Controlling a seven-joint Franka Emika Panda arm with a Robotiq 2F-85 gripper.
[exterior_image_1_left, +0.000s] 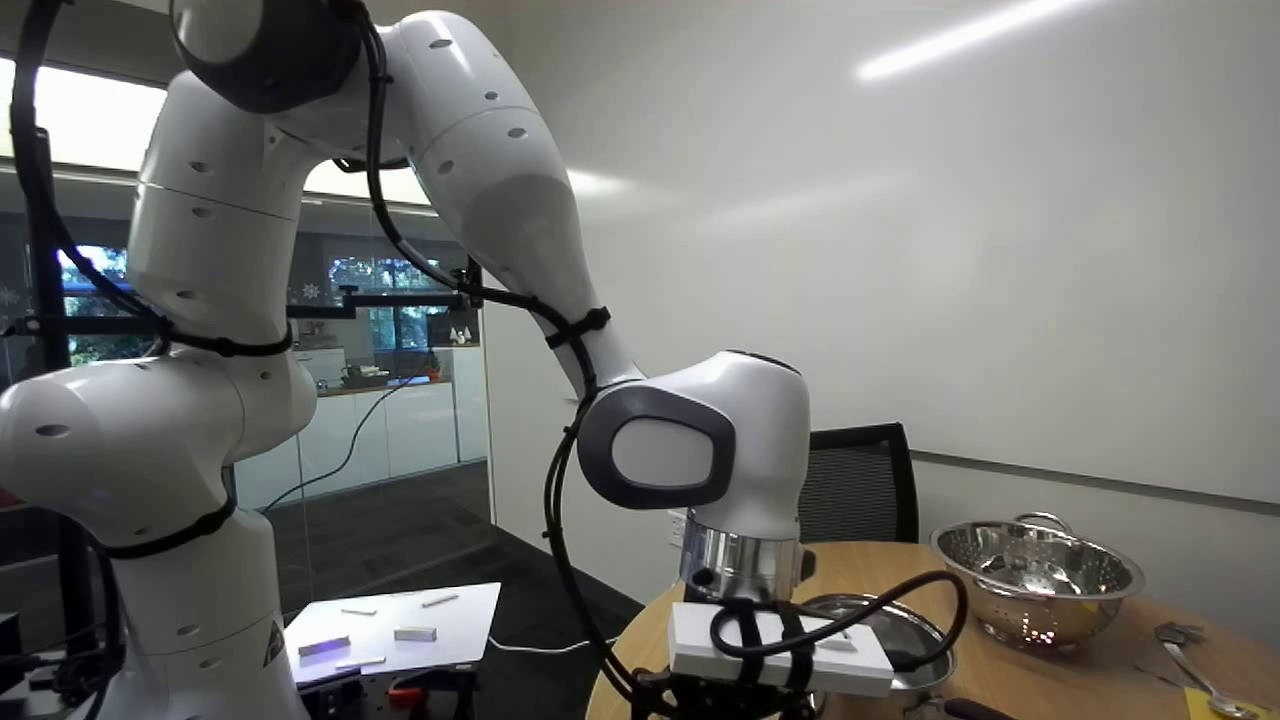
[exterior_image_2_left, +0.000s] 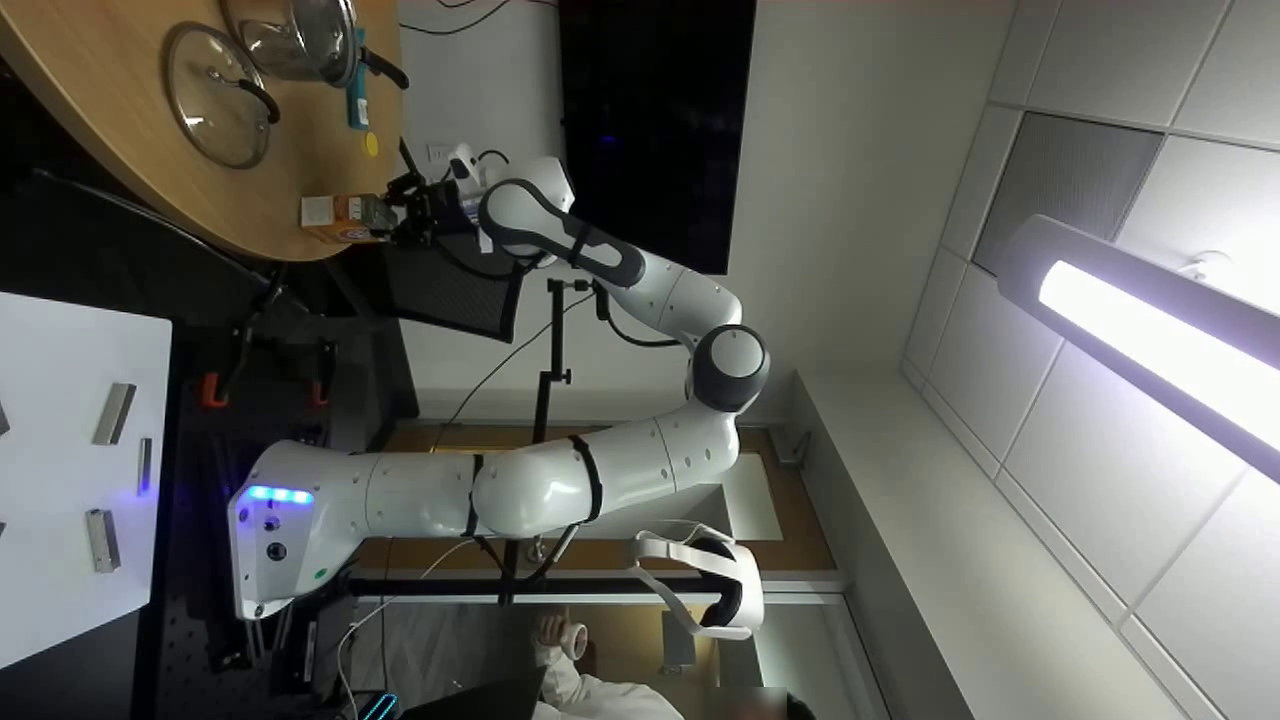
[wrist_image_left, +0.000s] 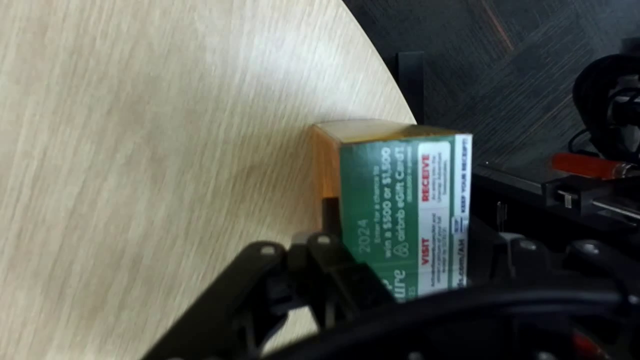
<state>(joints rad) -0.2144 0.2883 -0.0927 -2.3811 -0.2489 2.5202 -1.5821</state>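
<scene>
A small box with a green printed top and orange sides (wrist_image_left: 400, 205) stands by the curved edge of the wooden table (wrist_image_left: 165, 125) in the wrist view. My gripper (wrist_image_left: 405, 227) straddles the box, with one black finger pressed against its orange side and the other at its opposite side, partly hidden. It appears shut on the box. In an exterior view the orange box (exterior_image_2_left: 345, 217) shows at the fingertips of the gripper (exterior_image_2_left: 388, 213). In another exterior view the gripper is mostly cut off below the white wrist camera mount (exterior_image_1_left: 780, 648), and the box is hidden.
A metal colander (exterior_image_1_left: 1060, 605), spoon (exterior_image_1_left: 1195, 665) and round metal pot or lid (exterior_image_1_left: 925, 640) are on the table. A glass lid (exterior_image_2_left: 215, 95), a pot (exterior_image_2_left: 300, 45) and a yellow disc (exterior_image_2_left: 371, 144) also show. A chair (exterior_image_2_left: 450, 285) stands beside the table.
</scene>
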